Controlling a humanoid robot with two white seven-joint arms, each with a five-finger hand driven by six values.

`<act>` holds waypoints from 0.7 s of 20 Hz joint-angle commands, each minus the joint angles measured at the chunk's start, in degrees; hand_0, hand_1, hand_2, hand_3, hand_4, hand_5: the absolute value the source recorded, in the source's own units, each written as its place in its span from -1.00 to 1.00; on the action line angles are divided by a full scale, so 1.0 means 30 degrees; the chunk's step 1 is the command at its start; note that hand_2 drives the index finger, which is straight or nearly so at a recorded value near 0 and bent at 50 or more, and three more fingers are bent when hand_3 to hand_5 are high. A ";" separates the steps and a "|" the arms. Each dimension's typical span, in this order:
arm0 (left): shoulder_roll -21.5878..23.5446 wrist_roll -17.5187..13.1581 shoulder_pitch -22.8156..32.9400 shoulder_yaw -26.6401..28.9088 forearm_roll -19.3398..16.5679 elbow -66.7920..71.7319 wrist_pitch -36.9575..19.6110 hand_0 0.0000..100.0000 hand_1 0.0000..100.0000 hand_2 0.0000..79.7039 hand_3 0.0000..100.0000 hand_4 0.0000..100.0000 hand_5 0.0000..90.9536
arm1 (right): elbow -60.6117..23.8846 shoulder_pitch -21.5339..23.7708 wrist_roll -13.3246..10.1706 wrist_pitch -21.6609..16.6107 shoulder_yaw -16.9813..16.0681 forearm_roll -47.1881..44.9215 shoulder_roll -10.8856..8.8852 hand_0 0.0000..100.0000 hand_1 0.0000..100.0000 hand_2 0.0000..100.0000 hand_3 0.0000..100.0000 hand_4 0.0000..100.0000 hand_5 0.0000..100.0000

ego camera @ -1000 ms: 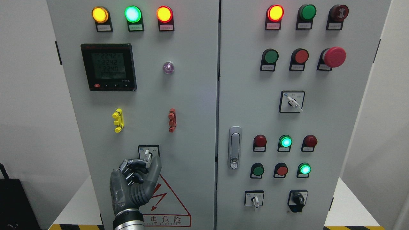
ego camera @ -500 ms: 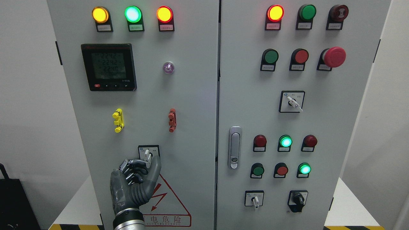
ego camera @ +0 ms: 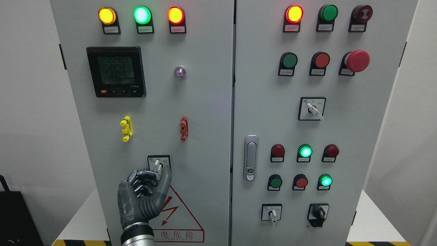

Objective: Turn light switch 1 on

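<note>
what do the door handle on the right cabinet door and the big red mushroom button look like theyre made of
The silver latch handle looks like metal with a satin chrome finish, judging by its soft grey sheen and bright edges; plated plastic is possible. The big red mushroom button looks like moulded plastic: solid colour, smooth dome, a dull highlight. The grey cabinet door looks like painted sheet metal, flat and matte.

1. The left hand [ego camera: 143, 194] rises from the lower left on an upright forearm.
2. Its fingers [ego camera: 141, 177] curl inward (thumb extended upward), pinching a small lever.
</note>
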 commanded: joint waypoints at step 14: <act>-0.0007 -0.0011 -0.0073 0.0029 -0.0038 0.0022 -0.0045 -0.75 0.14 0.51 0.65 0.69 0.66 | 0.0000 0.0000 0.0028 -0.0015 0.0000 -0.0028 0.0000 -0.89 -1.00 -1.00 -1.00 -1.00 -1.00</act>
